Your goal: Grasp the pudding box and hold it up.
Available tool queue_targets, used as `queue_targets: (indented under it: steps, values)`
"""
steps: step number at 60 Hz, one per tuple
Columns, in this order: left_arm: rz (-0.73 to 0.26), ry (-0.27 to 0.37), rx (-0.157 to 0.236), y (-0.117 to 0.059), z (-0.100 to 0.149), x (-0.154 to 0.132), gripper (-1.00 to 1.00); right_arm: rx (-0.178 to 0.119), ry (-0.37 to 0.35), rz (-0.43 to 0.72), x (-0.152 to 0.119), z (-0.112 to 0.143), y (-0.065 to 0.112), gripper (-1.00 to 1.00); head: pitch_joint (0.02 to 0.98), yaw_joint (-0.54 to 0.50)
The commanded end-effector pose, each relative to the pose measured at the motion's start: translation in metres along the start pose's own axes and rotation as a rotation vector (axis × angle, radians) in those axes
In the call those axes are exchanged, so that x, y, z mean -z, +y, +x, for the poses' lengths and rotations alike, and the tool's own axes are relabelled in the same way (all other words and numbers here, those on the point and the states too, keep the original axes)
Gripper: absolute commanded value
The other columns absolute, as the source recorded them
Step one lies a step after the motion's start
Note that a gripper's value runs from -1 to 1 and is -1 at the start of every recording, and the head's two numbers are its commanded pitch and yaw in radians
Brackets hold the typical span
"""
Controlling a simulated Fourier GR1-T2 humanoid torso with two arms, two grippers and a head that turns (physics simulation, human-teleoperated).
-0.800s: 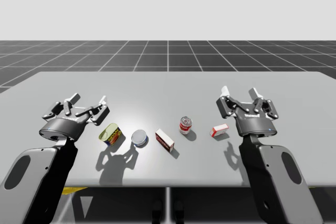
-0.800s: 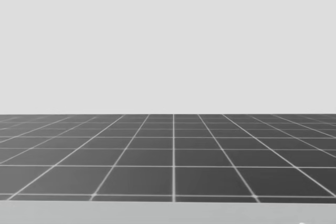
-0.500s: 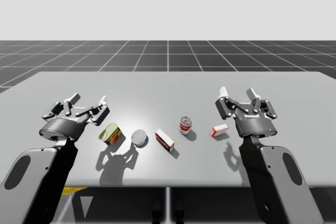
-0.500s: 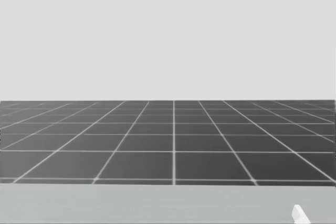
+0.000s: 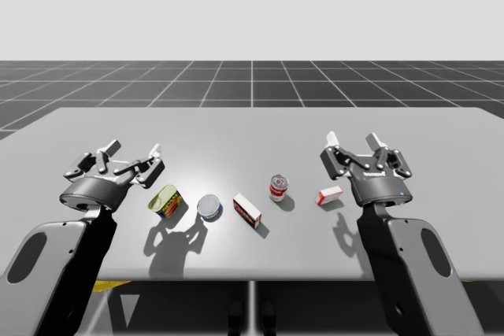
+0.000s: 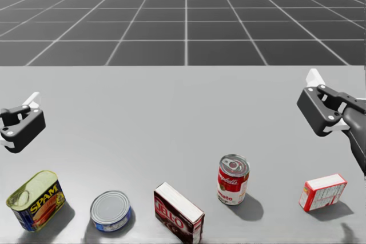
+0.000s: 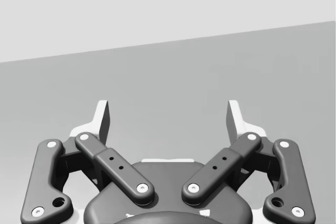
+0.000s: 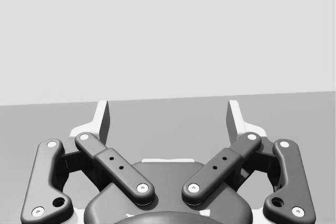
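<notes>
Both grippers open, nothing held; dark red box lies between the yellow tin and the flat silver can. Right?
No: in the head view the dark red box lies between the flat silver can and the red-and-white can. The left gripper and right gripper are open, nothing held.

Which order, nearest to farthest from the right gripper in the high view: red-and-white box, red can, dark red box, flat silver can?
From the right gripper, high view:
1. red-and-white box, right side, beside that arm's wrist.
2. red can, right of centre.
3. dark red box, centre, nearer the front edge.
4. flat silver can, left of centre.
</notes>
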Motion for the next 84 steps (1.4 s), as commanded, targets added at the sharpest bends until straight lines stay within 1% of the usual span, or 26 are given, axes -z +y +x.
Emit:
queue_targets:
  steps: [1, 8, 16, 18, 21, 23, 26, 28, 31, 34, 36, 38, 40, 42, 43, 45, 47, 52, 55, 58, 59, 61, 68, 75, 81, 84]
  values:
    - [-0.001, 0.002, 0.006, 0.0, 0.0, 0.001, -1.0, -0.005, 0.006, 0.003, 0.0, 0.0, 0.0, -1.0, 0.691, 0.01]
    - [0.002, 0.0, 0.009, 0.0, 0.0, 0.001, -1.0, -0.009, 0.012, 0.0, 0.001, -0.001, 0.001, -1.0, 0.802, 0.01]
    - [0.0, 0.001, 0.008, 0.0, 0.0, 0.002, -1.0, -0.012, 0.016, 0.001, 0.001, -0.001, 0.002, -1.0, 0.872, 0.02]
    - [-0.001, 0.001, 0.01, 0.0, 0.0, 0.002, -1.0, -0.022, 0.018, -0.001, 0.001, -0.001, 0.002, -1.0, 0.874, 0.02]
    - [-0.001, 0.002, 0.012, -0.001, 0.0, 0.002, -1.0, -0.056, 0.005, -0.018, 0.001, -0.001, 0.002, -1.0, 0.869, 0.03]
    - [-0.003, 0.004, 0.015, -0.001, 0.0, 0.002, -1.0, -0.064, 0.004, -0.024, 0.002, -0.002, 0.002, -1.0, 0.868, 0.03]
    - [-0.003, 0.006, 0.015, -0.002, -0.001, 0.002, -1.0, -0.055, 0.012, -0.012, 0.001, -0.002, 0.003, -1.0, 0.868, 0.03]
    - [-0.003, 0.006, 0.015, -0.002, -0.001, 0.002, -1.0, -0.061, 0.013, -0.007, 0.001, -0.001, 0.003, -1.0, 0.868, 0.03]
    - [-0.002, 0.007, 0.013, -0.001, -0.001, 0.002, -1.0, 0.0, 0.035, 0.013, -0.001, 0.005, 0.003, -1.0, 0.865, 0.03]
    - [-0.001, 0.008, 0.013, -0.001, -0.001, 0.002, -1.0, 0.017, 0.047, 0.03, -0.005, 0.01, 0.004, -1.0, 0.864, 0.03]
    - [0.001, 0.008, 0.011, -0.001, -0.001, 0.002, -1.0, 0.001, 0.034, 0.053, -0.011, 0.016, 0.007, -1.0, 0.861, 0.03]
    - [0.001, 0.008, 0.01, -0.001, -0.001, 0.002, -1.0, 0.005, 0.049, 0.079, -0.015, 0.019, 0.009, -1.0, 0.861, 0.03]
    - [0.001, 0.009, 0.011, -0.002, -0.001, 0.002, -1.0, -0.01, 0.066, 0.123, -0.021, 0.021, 0.014, -1.0, 0.86, 0.03]
    - [0.0, 0.009, 0.011, -0.002, -0.001, 0.002, -1.0, -0.034, 0.085, 0.161, -0.026, 0.022, 0.017, -1.0, 0.859, 0.03]
    - [-0.001, 0.008, 0.011, -0.002, -0.001, 0.002, -1.0, -0.072, 0.099, 0.208, -0.035, 0.021, 0.022, -1.0, 0.859, 0.03]
    - [-0.001, 0.008, 0.012, -0.002, -0.001, 0.002, -1.0, -0.072, 0.122, 0.245, -0.041, 0.019, 0.026, -1.0, 0.859, 0.03]
    - [-0.002, 0.008, 0.013, -0.002, -0.001, 0.002, -1.0, -0.101, 0.145, 0.3, -0.05, 0.017, 0.031, -1.0, 0.862, 0.03]
    - [-0.002, 0.01, 0.013, -0.002, -0.001, 0.002, -1.0, -0.109, 0.193, 0.397, -0.07, 0.01, 0.041, -1.0, 0.864, 0.04]
    - [-0.001, 0.01, 0.013, -0.002, -0.001, 0.002, -1.0, -0.124, 0.196, 0.44, -0.079, 0.006, 0.045, -1.0, 0.863, 0.04]
    - [0.001, 0.009, 0.015, -0.002, -0.001, 0.002, -1.0, -0.12, 0.211, 0.463, -0.086, 0.003, 0.047, -1.0, 0.861, 0.04]
    - [0.002, 0.009, 0.016, -0.002, -0.001, 0.002, -1.0, -0.106, 0.231, 0.493, -0.092, 0.001, 0.05, -1.0, 0.859, 0.04]
    - [0.002, 0.009, 0.016, -0.002, -0.001, 0.002, -1.0, -0.102, 0.236, 0.505, -0.096, -0.001, 0.051, -1.0, 0.859, 0.04]
    - [0.004, 0.008, 0.016, -0.001, -0.001, 0.002, -1.0, -0.118, 0.266, 0.558, -0.111, -0.011, 0.059, -1.0, 0.859, 0.04]
    - [0.004, 0.008, 0.017, -0.001, -0.001, 0.002, -1.0, -0.124, 0.292, 0.595, -0.12, -0.021, 0.066, -1.0, 0.859, 0.04]
    - [0.003, 0.009, 0.017, -0.002, -0.001, 0.003, -1.0, -0.105, 0.331, 0.632, -0.126, -0.033, 0.073, -1.0, 0.861, 0.04]
    - [0.003, 0.008, 0.017, -0.002, -0.001, 0.003, -1.0, -0.084, 0.355, 0.651, -0.128, -0.04, 0.077, -1.0, 0.861, 0.04]
